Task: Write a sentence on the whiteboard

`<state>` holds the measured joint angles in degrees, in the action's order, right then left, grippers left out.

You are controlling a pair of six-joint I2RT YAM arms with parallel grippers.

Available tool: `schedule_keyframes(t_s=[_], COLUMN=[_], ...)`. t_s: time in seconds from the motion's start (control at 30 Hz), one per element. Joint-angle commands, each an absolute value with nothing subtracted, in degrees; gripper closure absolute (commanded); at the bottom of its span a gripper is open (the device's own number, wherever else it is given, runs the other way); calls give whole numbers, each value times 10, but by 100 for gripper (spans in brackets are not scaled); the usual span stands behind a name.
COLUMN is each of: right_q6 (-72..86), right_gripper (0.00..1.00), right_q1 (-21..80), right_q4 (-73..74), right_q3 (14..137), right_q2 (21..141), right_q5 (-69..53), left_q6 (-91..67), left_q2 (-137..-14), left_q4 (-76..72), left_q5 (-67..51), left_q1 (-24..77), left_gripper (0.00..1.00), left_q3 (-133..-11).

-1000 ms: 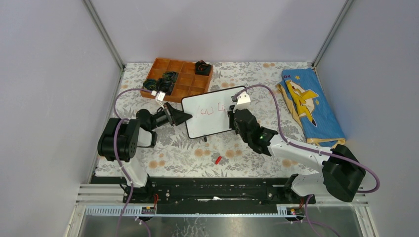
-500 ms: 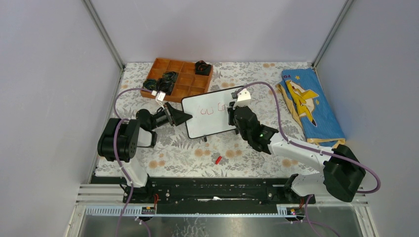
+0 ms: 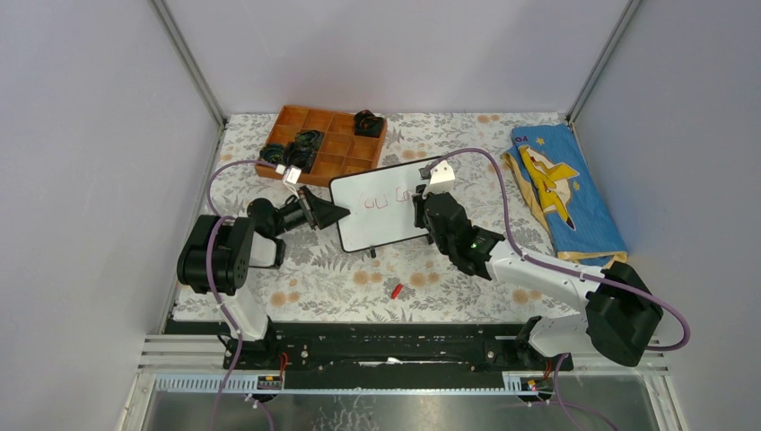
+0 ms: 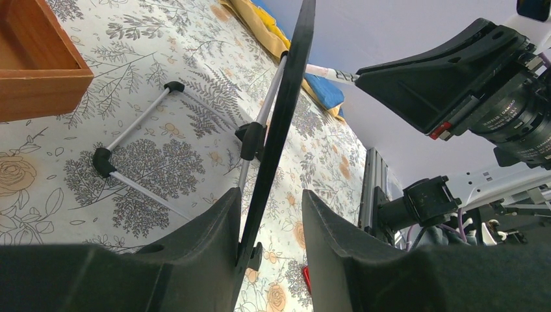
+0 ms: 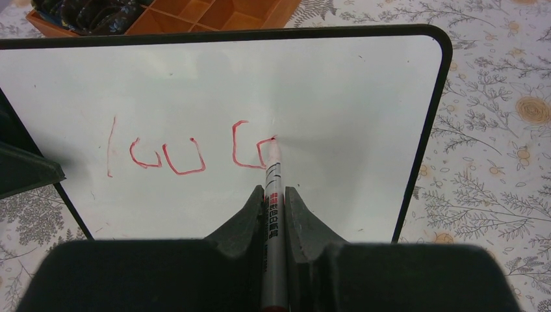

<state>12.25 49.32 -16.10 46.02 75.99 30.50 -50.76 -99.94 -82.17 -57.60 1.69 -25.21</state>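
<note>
Writing barely begun: sentence (image 5: 188, 155) roughly "you c" plus part-letter; most words left. Whiteboard (image 3: 377, 229) propped at table (image 3: 314, 269) centre. My right claw (image 5: 274, 194) clenched on marker (image 5: 273, 175), tip touching whiteboard at writing's 3 o'clock end. Left claw (image 4: 269, 201) straddles whiteboard edge, unclenched.

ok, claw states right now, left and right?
Left claw: open, straddling the whiteboard edge, gap on one side.
Right claw: closed, holding the marker.
</note>
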Motion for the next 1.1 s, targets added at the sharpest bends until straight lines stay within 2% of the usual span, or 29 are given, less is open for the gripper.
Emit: schedule_keyframes(t_s=[0.0,0.73,1.07], right_q6=[127,135,141], right_gripper=[100,100,100], right_q1=[487,488,474], right_q4=[-174,-181,-181], right_q3=[460,431,457], right_q2=[759,695,719], right_q5=[313,321,306], left_q6=[-495,-490,-488], left_q2=[-985,-980,-982], left_q4=[-824,-816,-812], left_q5=[-580,-578,-578], left_q1=[22,25,25], left_gripper=[53,53,53], left_q3=[-258,-257,-258])
